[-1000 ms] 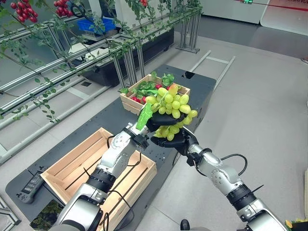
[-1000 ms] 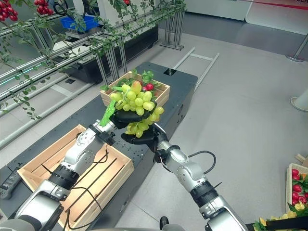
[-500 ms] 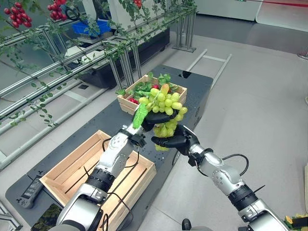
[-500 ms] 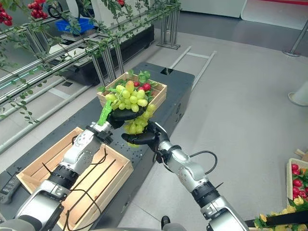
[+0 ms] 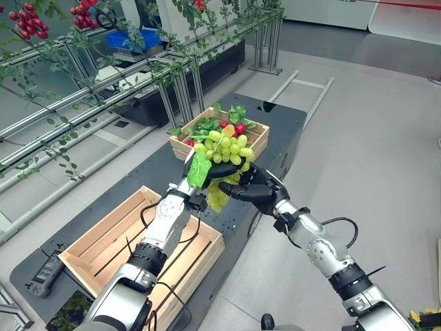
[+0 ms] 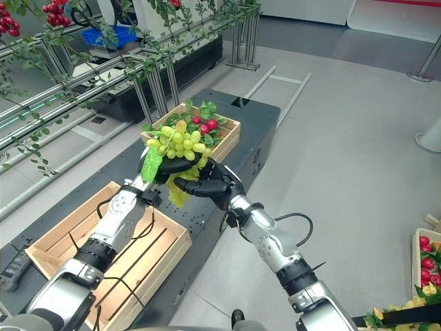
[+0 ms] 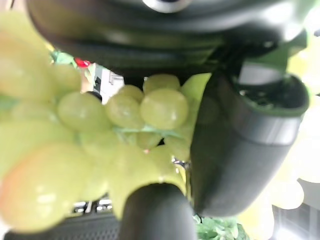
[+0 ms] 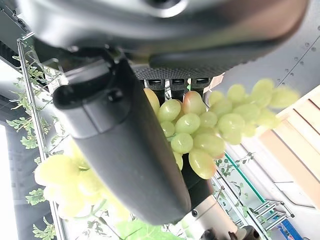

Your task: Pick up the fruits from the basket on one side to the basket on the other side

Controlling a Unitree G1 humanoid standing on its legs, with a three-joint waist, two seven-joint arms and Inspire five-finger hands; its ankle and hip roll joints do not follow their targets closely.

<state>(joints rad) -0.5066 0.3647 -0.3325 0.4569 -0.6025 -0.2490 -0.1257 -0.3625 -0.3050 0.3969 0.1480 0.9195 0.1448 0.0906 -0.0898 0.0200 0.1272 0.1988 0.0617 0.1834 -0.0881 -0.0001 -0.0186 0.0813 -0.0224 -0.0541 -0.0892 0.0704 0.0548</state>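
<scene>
Fingers (image 6: 180, 165) of our left hand (image 5: 213, 172) were curled under the bunch of green grapes (image 5: 224, 146), cradling it from below, and the left wrist view showed dark digits wrapped among the berries. Our right hand (image 5: 253, 192) sat just beside it, its fingers (image 5: 234, 191) reaching in under the bunch; the right wrist view showed its thumb lying against the grapes, but it was still open, and only the left hand was gripping the bunch. We took that placing as sensible: a loose, floppy cluster sags and swings, and the open right hand was ready to take it from the left.

We held the grapes in the air above the dark bench (image 5: 148, 172), between the far crate (image 5: 181, 145) and the near crate (image 5: 100, 238). That far crate, of pale slatted wood, held leafy stems and red fruit (image 5: 239, 129). Our near crate, of the same light planks, had nothing in it that we could see, so we judged it the destination.

Round, smooth and glossy, the grapes were yellow-green. One flat green leaf (image 5: 198, 169) hung off the bunch beside our left wrist. Part of the cluster drooped below both hands.
</scene>
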